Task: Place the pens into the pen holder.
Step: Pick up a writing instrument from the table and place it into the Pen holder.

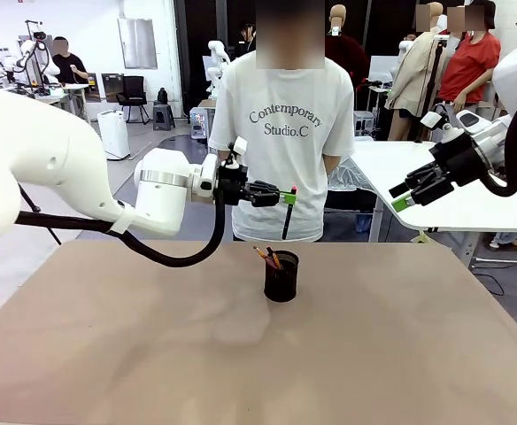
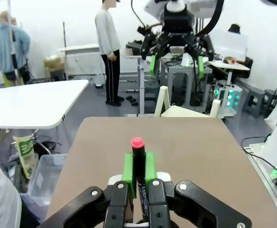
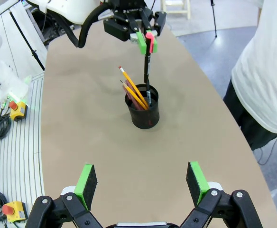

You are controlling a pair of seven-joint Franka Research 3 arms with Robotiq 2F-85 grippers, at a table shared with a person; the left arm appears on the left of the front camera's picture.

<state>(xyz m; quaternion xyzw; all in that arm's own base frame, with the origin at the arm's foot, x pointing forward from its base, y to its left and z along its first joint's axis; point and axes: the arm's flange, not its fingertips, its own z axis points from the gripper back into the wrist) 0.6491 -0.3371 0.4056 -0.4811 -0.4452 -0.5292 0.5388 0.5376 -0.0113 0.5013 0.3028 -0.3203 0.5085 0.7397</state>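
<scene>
My left gripper (image 1: 287,196) hangs above the table, shut on a black pen (image 1: 287,218) with a red end, which points down. The pen's lower tip is a little above the pen holder (image 1: 281,278), a small black mesh cup near the table's middle. In the left wrist view the green pads (image 2: 128,167) clamp the black pen (image 2: 138,159) just under its red cap. A yellow pencil (image 3: 132,86) and a dark reddish-brown pen (image 3: 129,93) lean inside the pen holder (image 3: 143,114). My right gripper (image 1: 405,197) is open and empty, raised off to the right.
A person in a white T-shirt (image 1: 285,133) stands at the far edge, right behind the holder. The brown tabletop (image 1: 152,345) is bare around the cup. A white table (image 1: 453,190) stands at the back right.
</scene>
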